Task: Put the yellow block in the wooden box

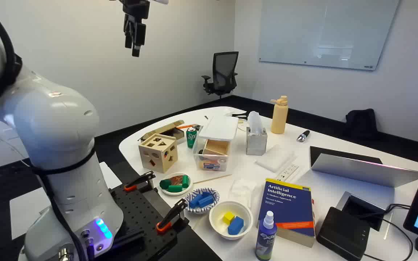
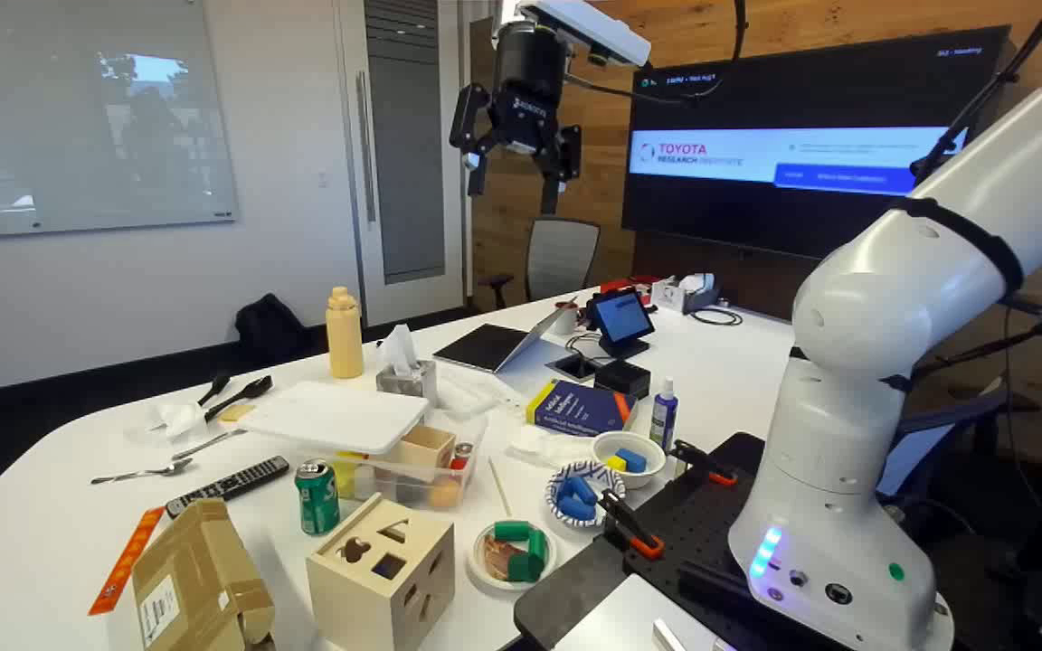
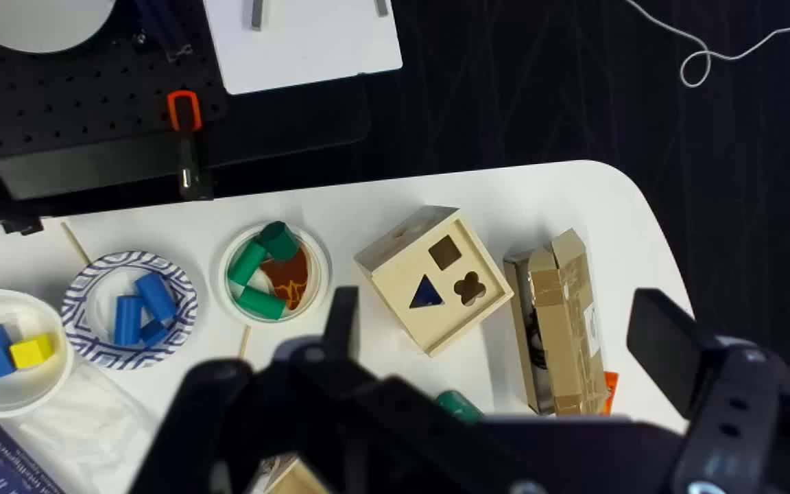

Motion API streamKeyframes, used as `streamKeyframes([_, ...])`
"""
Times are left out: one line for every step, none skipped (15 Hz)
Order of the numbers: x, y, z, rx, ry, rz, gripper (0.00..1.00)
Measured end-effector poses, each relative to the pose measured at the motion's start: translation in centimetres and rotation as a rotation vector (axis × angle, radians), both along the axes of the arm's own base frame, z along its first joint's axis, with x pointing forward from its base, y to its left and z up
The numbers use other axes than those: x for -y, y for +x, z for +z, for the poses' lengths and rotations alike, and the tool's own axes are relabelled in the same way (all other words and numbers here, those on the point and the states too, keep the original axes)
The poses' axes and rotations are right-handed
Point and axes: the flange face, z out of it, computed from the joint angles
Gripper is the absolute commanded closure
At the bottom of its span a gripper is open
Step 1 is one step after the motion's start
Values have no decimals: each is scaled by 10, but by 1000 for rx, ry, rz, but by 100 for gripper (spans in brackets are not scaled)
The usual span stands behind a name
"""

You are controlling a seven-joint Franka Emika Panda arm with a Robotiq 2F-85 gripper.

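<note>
The yellow block lies in the white bowl against a blue block. It also shows in an exterior view and in the wrist view. The wooden box stands on the table with its cut-out holes facing up and sideways. It also shows in an exterior view and in the wrist view. My gripper is open and empty, high above the table. In the wrist view the box lies ahead, between the spread fingers, well below them.
A plate of green pieces and a patterned bowl of blue pieces lie between the white bowl and the wooden box. A cardboard box, a green can and a lidded plastic bin stand near the wooden box. A spray bottle and book flank the bowl.
</note>
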Motion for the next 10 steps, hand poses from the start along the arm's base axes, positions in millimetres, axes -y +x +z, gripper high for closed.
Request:
streamKeyframes([0,0,0,0,0,0,0])
streamKeyframes([0,0,0,0,0,0,0])
streamKeyframes([1,1,-1,0,0,-4,0])
streamKeyframes([5,3,-3,3,-1,-17,0])
streamKeyframes([11,8,-7,7,-5,-39,0])
streamKeyframes([20,13,-16,5,-13,-65,0])
streamKeyframes([32,19,-28,1,-25,-95,0])
streamKeyframes([45,25,-43,-4,-36,-130,0])
streamKeyframes([56,30,-56,-5,-45,-166,0])
streamKeyframes([67,35,-68,-1,-53,-201,0])
